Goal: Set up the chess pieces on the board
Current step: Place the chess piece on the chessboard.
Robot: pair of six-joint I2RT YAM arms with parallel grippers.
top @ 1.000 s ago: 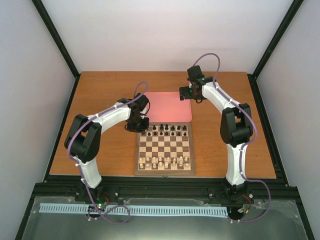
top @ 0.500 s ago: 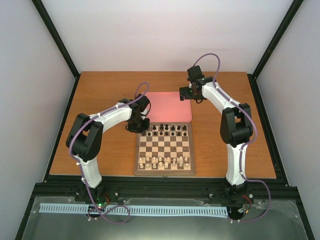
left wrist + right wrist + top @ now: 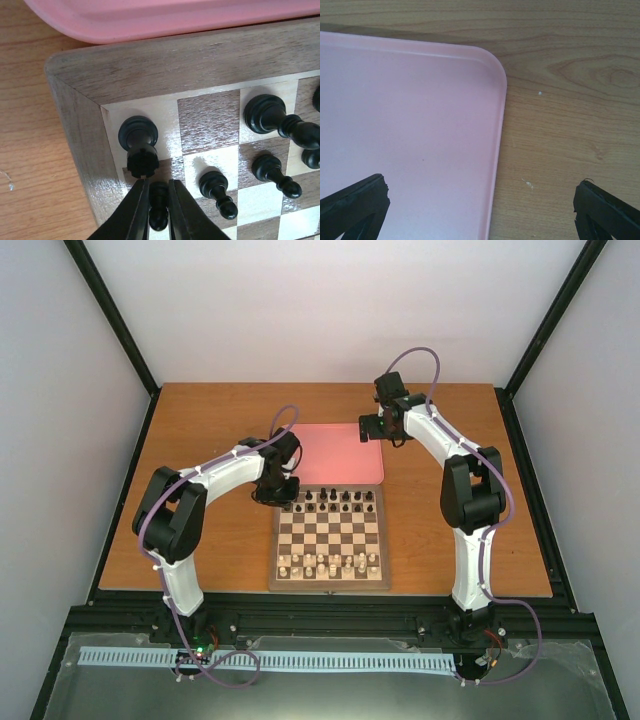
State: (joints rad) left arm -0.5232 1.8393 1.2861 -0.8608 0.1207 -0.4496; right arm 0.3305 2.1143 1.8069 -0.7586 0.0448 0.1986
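Left wrist view: we're setting a black pawn down by the far-left corner of the board, right beside the rook. The left gripper is squeezing it narrowly, we think. Next we're needing a clean release, lifting straight up. The right gripper is hanging wide open, empty.

Glossy black chess pieces; wooden board, visible grain; matt pink tray.

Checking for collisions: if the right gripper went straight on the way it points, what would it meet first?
Likely the rim of the pink tray, which the open right gripper straddles. Nothing shows in between, though depth is unclear.
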